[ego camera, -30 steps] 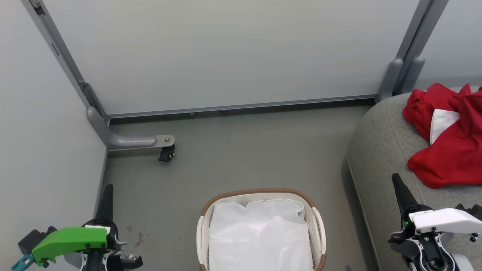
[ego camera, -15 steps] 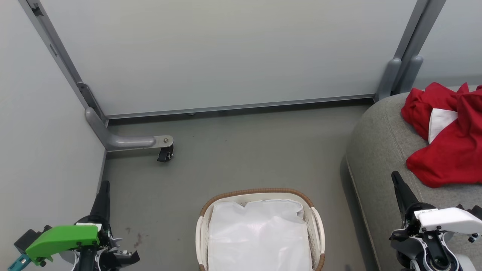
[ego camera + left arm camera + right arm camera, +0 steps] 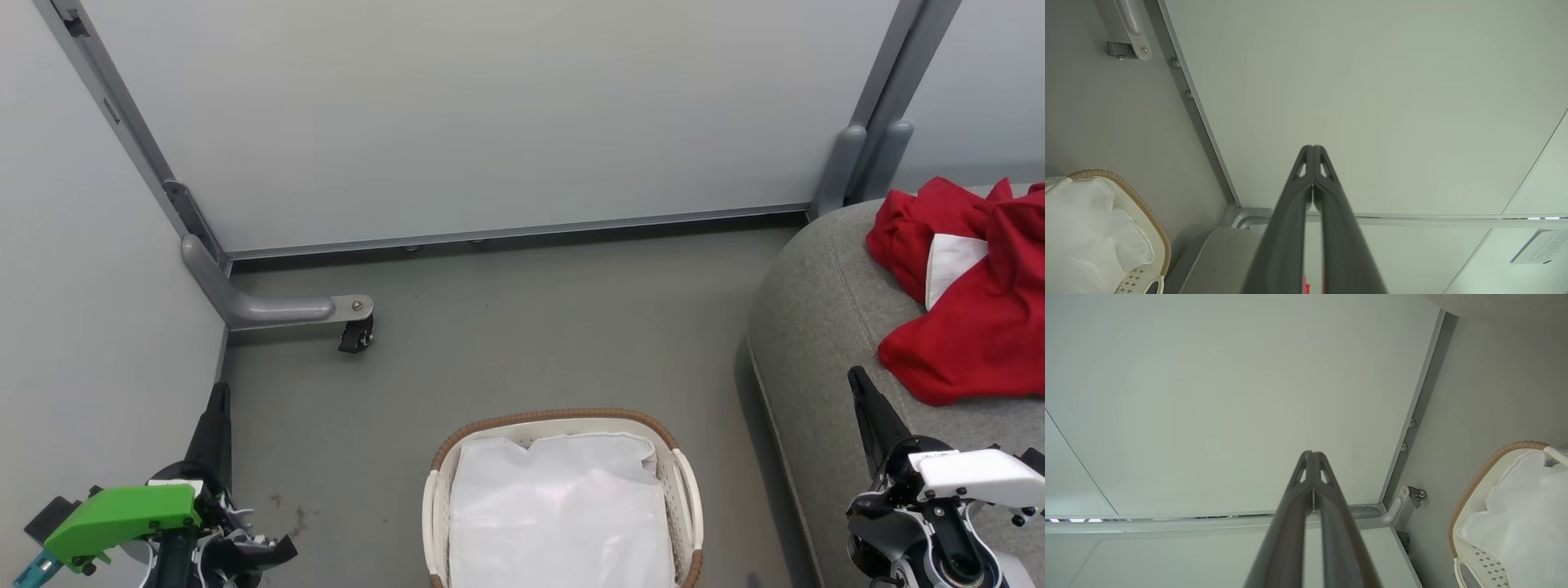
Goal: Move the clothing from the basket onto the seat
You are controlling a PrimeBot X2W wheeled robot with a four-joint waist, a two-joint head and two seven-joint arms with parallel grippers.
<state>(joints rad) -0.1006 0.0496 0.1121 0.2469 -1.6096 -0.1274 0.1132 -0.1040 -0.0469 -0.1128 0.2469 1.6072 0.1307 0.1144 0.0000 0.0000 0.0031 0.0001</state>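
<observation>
Seat (image 3: 816, 327) keeps clothing (image 3: 976, 343) | left end effector (image 3: 218, 392), right end effector (image 3: 856, 376) closed, empty

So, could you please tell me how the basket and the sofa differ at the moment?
The basket is white perforated plastic with a brown woven rim; the sofa is grey woven fabric. The basket is far smaller than the sofa. As far as it shows, the basket holds just its white liner, while the sofa carries the red clothes. Both stand on the grey floor.
</observation>
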